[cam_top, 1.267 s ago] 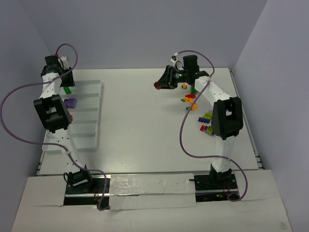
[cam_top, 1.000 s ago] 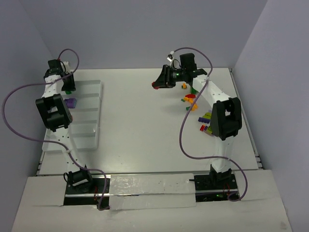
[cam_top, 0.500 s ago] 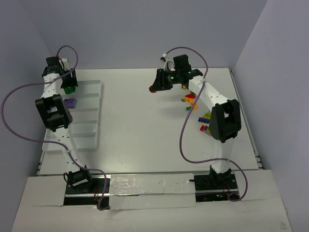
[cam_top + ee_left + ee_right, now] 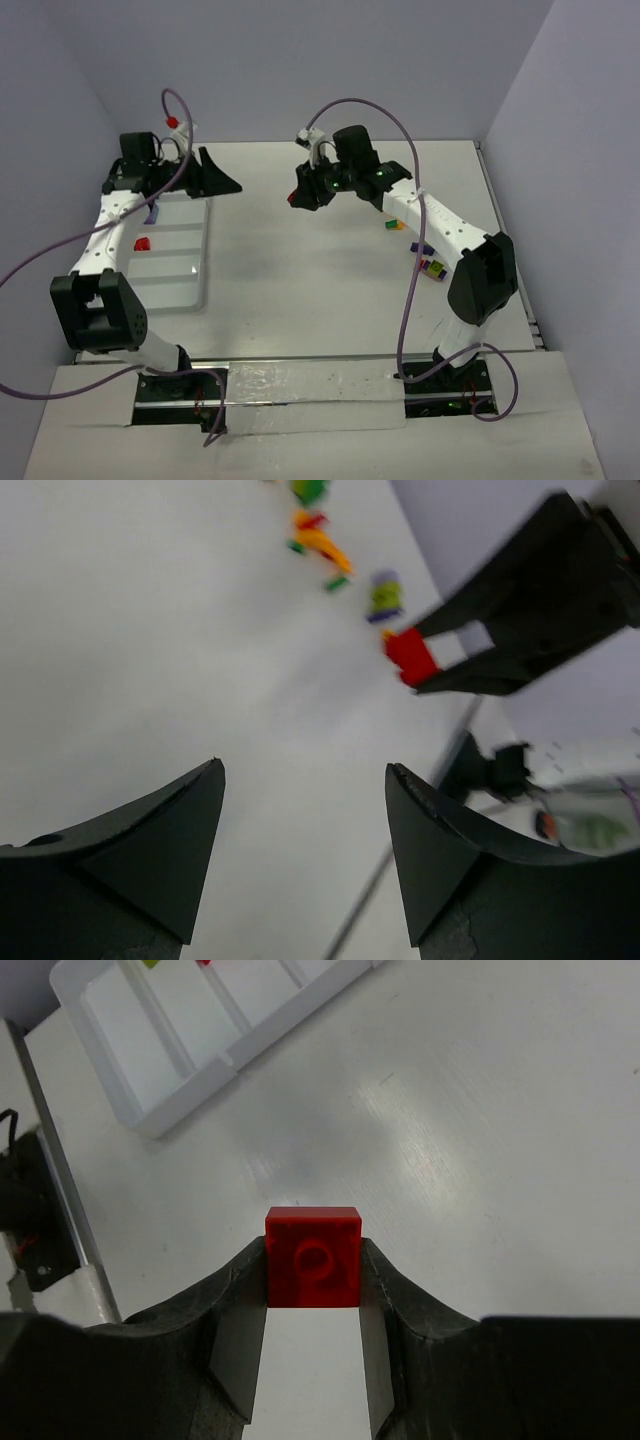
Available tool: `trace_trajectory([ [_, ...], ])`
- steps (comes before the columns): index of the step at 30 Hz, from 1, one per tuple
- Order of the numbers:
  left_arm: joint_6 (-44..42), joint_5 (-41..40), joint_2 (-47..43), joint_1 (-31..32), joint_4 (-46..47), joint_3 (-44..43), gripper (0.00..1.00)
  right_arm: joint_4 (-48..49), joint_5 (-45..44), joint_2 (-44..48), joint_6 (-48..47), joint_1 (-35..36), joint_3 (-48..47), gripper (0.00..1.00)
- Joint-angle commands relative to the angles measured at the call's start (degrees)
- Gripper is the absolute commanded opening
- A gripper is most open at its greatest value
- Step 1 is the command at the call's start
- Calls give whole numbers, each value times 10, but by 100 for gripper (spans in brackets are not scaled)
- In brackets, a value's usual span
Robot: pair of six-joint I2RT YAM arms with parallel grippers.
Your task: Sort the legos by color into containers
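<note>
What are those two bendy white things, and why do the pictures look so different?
They are two robot arms bolted to a table. One picture looks down from above. The other two come from little cameras on each arm's wrist, so you see its black fingers up close. The right hand is pinching a red brick above the table. The left hand is open and holds nothing. A white tray with long sections sits on the left, and a second red brick lies inside it. More small coloured bricks lie loose on the right.
</note>
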State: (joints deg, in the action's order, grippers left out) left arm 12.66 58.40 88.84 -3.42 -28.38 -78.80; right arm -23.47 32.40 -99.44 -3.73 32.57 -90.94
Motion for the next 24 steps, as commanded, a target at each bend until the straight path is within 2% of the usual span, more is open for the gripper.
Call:
trace_trajectory([
  [1,110,77,-25,66,110,81,75,5,-51,28,-66,33,-4,0],
  [5,194,104,-36,93,206,139,75,-8,-66,29,-82,63,-13,0],
  [8,231,123,-30,103,240,152,75,-18,-73,28,-91,77,-20,0],
  [17,252,129,-11,123,252,145,73,-44,-85,21,-115,110,-38,0],
  [24,261,129,1,133,259,148,65,-50,-89,18,-118,119,-53,0],
])
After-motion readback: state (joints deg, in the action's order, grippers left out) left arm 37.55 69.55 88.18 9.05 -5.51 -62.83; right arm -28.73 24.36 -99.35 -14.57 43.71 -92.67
